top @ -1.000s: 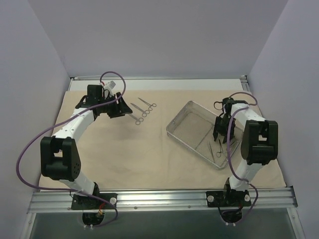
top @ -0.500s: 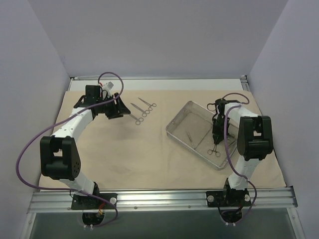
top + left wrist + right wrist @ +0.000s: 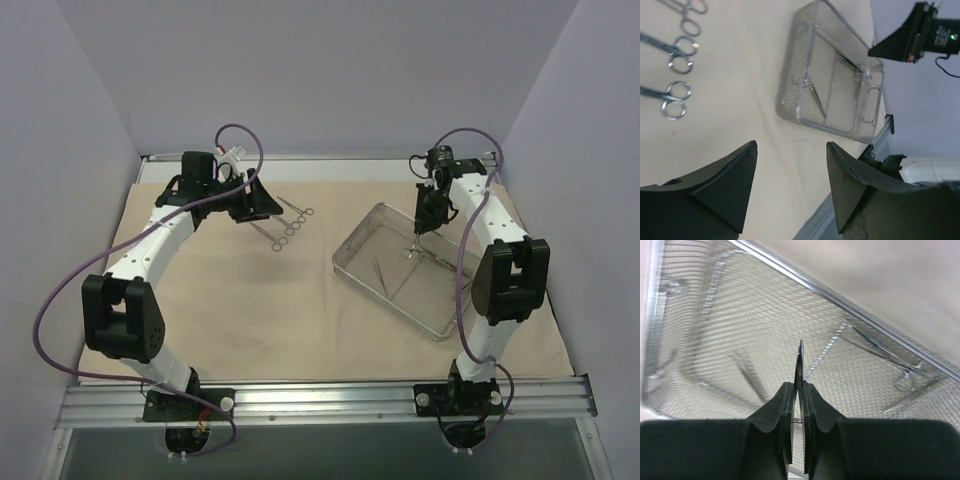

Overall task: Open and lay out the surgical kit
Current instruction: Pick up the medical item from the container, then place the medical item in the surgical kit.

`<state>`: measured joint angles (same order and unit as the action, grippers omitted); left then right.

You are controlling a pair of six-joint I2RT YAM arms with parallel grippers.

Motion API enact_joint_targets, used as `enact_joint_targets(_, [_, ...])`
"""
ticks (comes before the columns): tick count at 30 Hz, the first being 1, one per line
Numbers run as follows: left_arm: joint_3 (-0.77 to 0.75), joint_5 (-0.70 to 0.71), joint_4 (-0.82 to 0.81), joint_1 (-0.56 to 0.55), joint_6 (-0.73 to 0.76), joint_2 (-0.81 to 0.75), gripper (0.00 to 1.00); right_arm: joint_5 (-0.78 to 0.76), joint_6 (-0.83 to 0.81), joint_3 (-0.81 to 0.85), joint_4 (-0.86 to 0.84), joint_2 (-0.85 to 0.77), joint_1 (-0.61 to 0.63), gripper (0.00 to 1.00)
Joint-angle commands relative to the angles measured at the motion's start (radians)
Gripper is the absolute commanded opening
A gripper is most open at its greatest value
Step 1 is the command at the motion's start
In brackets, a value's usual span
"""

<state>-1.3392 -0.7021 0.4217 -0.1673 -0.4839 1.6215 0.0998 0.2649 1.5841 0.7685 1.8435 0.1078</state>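
Observation:
The beige cloth wrap (image 3: 280, 310) lies spread flat over the table. On it at the right stands the silver wire-mesh tray (image 3: 387, 302), which still holds thin steel instruments (image 3: 380, 270). My right gripper (image 3: 424, 225) hangs above the tray's far end, shut on a thin steel instrument (image 3: 800, 360) that dangles over the mesh (image 3: 840, 302). Three ring-handled instruments (image 3: 290, 222) lie side by side on the cloth at the back middle. My left gripper (image 3: 262, 205) hovers just left of them, open and empty (image 3: 791, 145). The left wrist view shows their ring handles (image 3: 670, 95) and the tray (image 3: 825, 117).
Pale walls close the table in on the left, back and right. A metal rail (image 3: 320, 398) runs along the near edge with both arm bases on it. Purple cables loop from each arm.
My right gripper has shut on an instrument low in the tray and lifted it toward the tray's far end. My left gripper has shifted slightly right, toward the laid-out instruments.

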Motion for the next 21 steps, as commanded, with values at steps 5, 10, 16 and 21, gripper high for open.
enact_joint_targets(5, [-0.176,-0.125,-0.109,-0.172,-0.064,0.095,0.68,0.205,0.071,0.285,0.117,0.006,0.124,0.0])
enact_joint_targets(10, [-0.238,-0.129,-0.117,-0.258,-0.058,0.185,0.69,0.28,0.091,0.441,0.144,0.071,0.21,0.0])
enact_joint_targets(16, [-0.278,-0.151,-0.144,-0.296,-0.064,0.23,0.7,0.302,0.097,0.53,0.157,0.102,0.265,0.0])
enact_joint_targets(21, [-0.242,-0.169,-0.241,-0.324,-0.127,0.227,0.7,0.311,0.088,0.531,0.152,0.105,0.271,0.0])
